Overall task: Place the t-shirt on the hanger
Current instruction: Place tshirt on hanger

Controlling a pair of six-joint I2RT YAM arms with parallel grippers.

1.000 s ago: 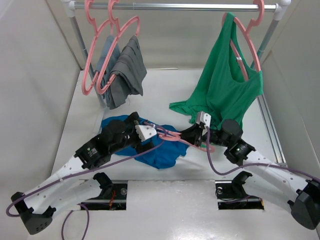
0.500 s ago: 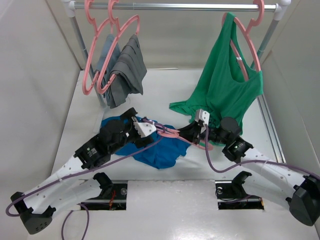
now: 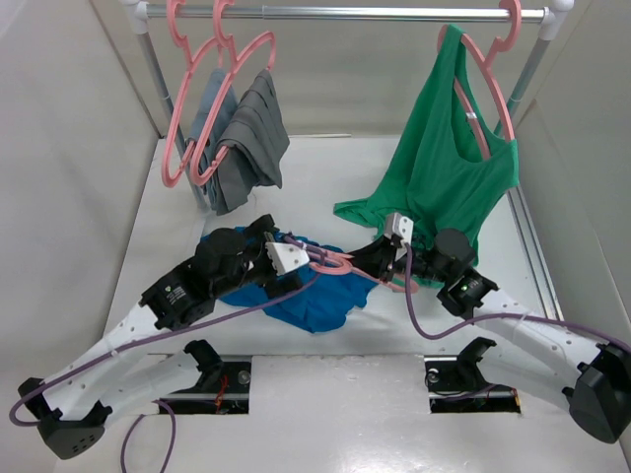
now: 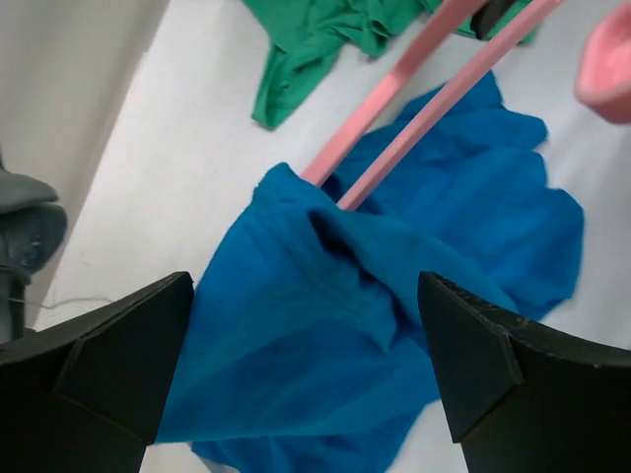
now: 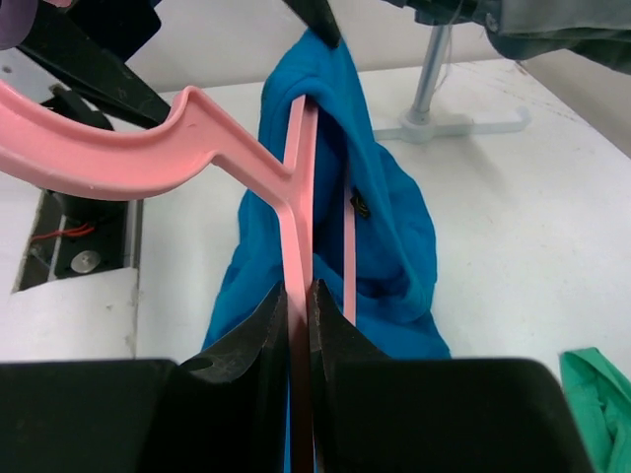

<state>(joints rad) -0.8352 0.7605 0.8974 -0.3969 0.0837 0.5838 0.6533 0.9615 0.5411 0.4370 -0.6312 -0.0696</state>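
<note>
Currently the hanger (image 5: 301, 197) is clamped by the right gripper (image 5: 298, 307), one arm threaded into the t-shirt (image 3: 314, 301), 7 o'clock from the green top (image 3: 444, 168). The left gripper (image 4: 306, 340) is spread open and empty, so unpinned fabric could be pulled off.

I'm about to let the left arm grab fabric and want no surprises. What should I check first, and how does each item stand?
1. Is the right gripper shut on the hanger: ok.
2. Is the left gripper open above the t-shirt: ok.
3. Is one hanger end tucked into the t-shirt: ok.
4. Is the t-shirt spread over both hanger shoulders: not ok, it lies bunched on the table.
5. Which opening the hanger entered: cannot tell.
</note>
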